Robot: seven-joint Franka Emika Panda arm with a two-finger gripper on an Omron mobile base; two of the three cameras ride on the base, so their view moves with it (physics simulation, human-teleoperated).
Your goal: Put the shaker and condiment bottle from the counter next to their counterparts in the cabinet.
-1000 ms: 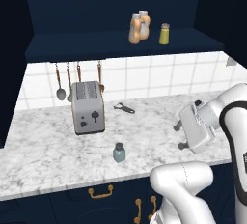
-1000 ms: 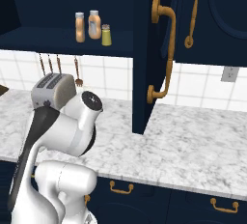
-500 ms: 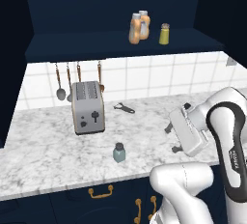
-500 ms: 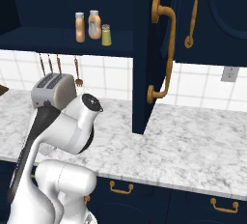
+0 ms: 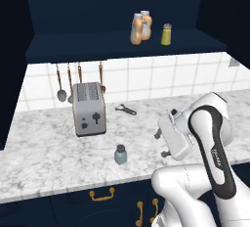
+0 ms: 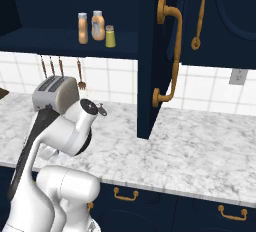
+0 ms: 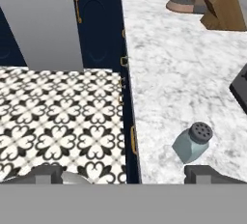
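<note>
Approach phase of the first pick: nothing is held, and the shaker (image 5: 120,154) stands alone on the counter (image 5: 44,157), near its front edge. The step in hand appears to be the reach for it.

Left base view, left to right: hanging utensils (image 5: 61,82) on the tiled wall; a toaster (image 5: 88,108) set back on the marble; the shaker in front of it and a little to the right, well apart from it; a small dark opener (image 5: 126,109) near the wall. Right of the shaker is the gripper (image 5: 163,144), its fingers spread wide and empty, beside the shaker rather than over it. Above, on the shelf of the cabinet (image 5: 112,45), stand two orange bottles (image 5: 140,27) almost touching, with a yellow-green shaker (image 5: 166,34) just to their right. The two bottles look alike, but neither is a delivered item; both already stood there in the earlier pictures.

Right base view: the same trio on the shelf, then the open cabinet door (image 6: 150,56) with its brass handle (image 6: 169,51).

Hand view: the shaker (image 7: 193,142) lies low and right, just above the right fingertip (image 7: 207,174), not between the fingers; a knife block (image 7: 220,3) sits far off.

The shaker is squat, pale teal-grey, with sloped shoulders and a dark perforated cap. It is upright and should suit a pinch across the body.

Next move, as a judgement: shift the hand until the shaker sits centred between the fingers, lower around its body, and close below the cap.
</note>
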